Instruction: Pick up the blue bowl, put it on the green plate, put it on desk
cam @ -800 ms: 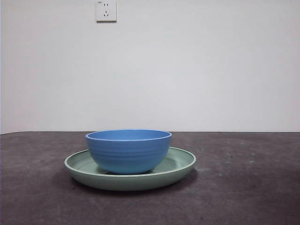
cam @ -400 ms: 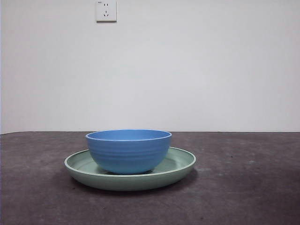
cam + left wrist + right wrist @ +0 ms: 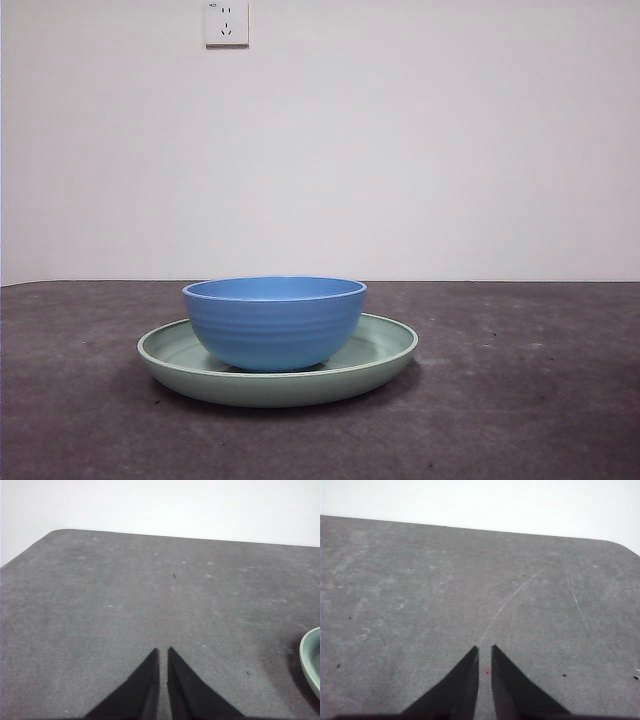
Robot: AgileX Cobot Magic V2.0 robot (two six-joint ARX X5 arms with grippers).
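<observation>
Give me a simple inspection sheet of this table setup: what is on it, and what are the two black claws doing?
Surface: dark grey-brown speckled matte desk, with faint scratches in the right wrist view.
Job's things: round, ridged medium-blue bowl stands upright on the wide, shallow mint-green plate, which lies on the desk.
Clutter: nothing seen.
Grippers: left gripper hangs over bare desk, jaws nearly together, holding nothing, plate rim at the edge of its view; right gripper likewise over bare desk, holding nothing.
Cables: nothing seen.
Surroundings: plain white wall with a white wall socket.

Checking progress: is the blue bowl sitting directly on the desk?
No, the blue bowl sits inside the green plate, which rests on the desk.
</observation>
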